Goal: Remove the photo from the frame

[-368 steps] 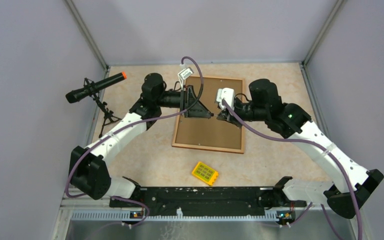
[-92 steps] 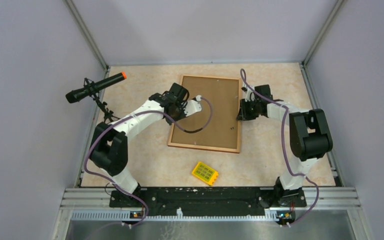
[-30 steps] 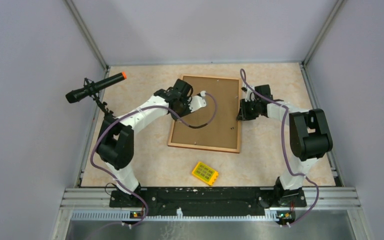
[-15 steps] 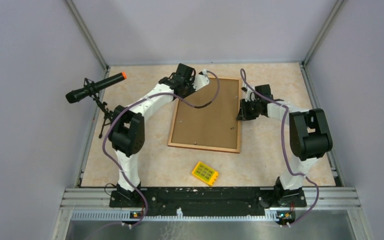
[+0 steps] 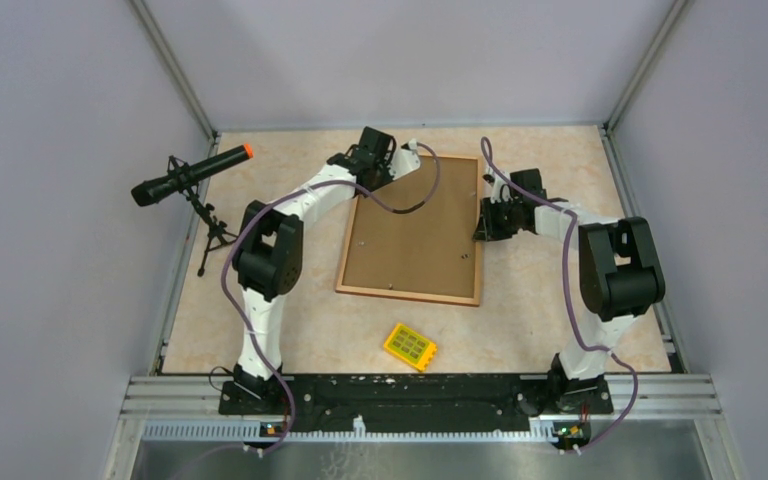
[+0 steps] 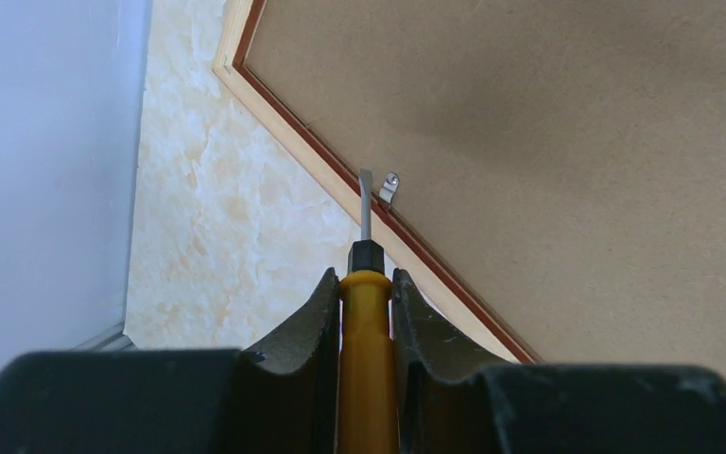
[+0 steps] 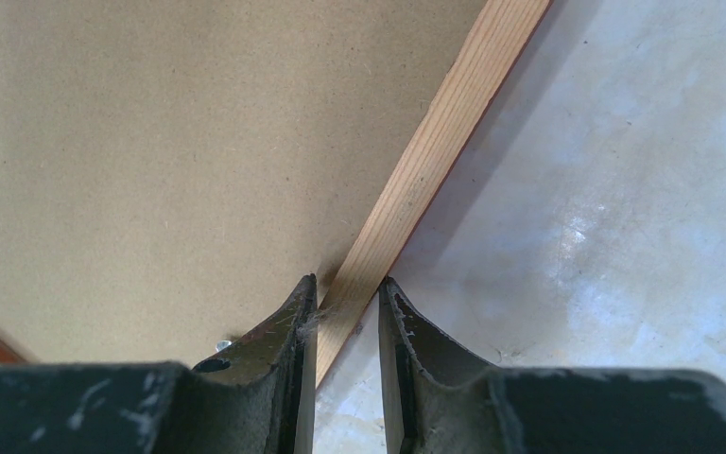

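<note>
On the counter point(image 5: 520, 320) the frame point(image 5: 415, 225) lies back-up. Left tool point(image 6: 364, 280) is clamped on a screwdriver point(image 6: 367, 331), blade tip just beside a clip point(image 6: 389, 187) at the frame's edge. Right tool point(image 7: 345, 288) grips the right rim. A block point(image 5: 409, 346) lies nearer; a microphone point(image 5: 188, 175) stands left.

Bare worktop point(image 5: 520, 320) is lying open near-right of the frame point(image 5: 407, 294); a microphone tripod point(image 5: 210, 225) is crowding the left edge, a yellow block point(image 5: 409, 346) is sitting near front.

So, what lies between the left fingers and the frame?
A yellow-handled screwdriver, clamped in the left fingers; its blade points at a metal clip at the frame's rim. The left wrist view shows it.
</note>
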Action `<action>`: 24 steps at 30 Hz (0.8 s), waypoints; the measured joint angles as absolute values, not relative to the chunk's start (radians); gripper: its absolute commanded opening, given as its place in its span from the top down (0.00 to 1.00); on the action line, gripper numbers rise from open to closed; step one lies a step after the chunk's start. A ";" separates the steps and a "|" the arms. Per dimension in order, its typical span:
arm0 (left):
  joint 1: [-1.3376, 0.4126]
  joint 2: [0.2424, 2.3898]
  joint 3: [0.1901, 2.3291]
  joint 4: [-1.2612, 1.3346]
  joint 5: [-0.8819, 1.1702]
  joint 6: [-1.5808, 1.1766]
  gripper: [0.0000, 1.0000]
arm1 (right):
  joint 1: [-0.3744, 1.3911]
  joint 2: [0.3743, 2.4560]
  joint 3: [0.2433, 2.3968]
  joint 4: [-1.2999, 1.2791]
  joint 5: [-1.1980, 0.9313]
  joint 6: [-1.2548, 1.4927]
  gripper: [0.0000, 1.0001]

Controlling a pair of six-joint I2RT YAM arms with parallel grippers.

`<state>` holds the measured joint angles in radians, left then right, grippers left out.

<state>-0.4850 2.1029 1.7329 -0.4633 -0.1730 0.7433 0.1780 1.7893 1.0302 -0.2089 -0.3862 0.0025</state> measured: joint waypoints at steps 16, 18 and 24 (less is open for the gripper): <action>-0.449 2.152 1.734 -0.454 -0.179 0.782 1.00 | 0.178 1.790 1.030 -0.209 -0.387 0.002 1.00; -0.447 2.152 1.734 -0.453 -0.179 0.785 1.00 | 0.178 1.790 1.030 -0.209 -0.387 0.002 1.00; -0.447 2.153 1.734 -0.458 -0.175 0.786 1.00 | 0.178 1.790 1.030 -0.209 -0.387 0.002 1.00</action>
<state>-0.4473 2.1529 1.7340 -0.4580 -0.1749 0.7856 0.1780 1.7905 1.0302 -0.2089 -0.3866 0.0025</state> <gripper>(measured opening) 0.252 0.242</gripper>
